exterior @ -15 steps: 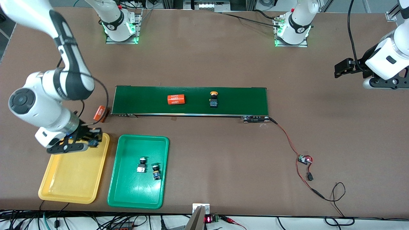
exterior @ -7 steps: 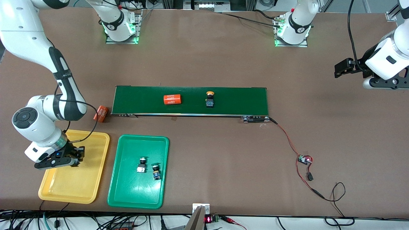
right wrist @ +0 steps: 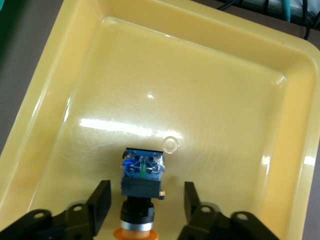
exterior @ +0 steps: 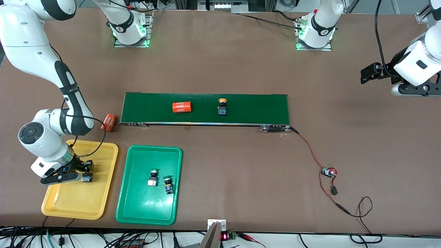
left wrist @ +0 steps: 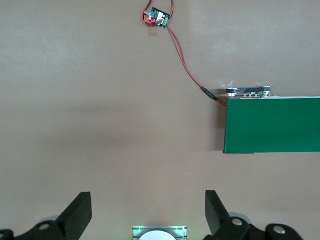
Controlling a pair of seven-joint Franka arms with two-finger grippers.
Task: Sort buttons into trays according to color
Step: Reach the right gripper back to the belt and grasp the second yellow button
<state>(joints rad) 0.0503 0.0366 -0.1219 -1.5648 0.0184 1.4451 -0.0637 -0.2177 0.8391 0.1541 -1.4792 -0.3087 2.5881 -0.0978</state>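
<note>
Yellow tray (exterior: 103, 193) holds the button (right wrist: 142, 175); right gripper (right wrist: 145, 200) open astride, could snag it lifting

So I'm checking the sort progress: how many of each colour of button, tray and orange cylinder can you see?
Yellow-capped push-button switches: 2
Green-capped push-button switches: 2
Yellow plastic tray: 1
Green plastic tray: 1
Orange cylinders: 2
Total: 8

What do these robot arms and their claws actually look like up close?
Both arms are glossy white with black joint bands. A thin black cable loops along the right arm. Each base glows green. The right gripper and the left gripper are black, each with two flat, blunt fingers.
</note>
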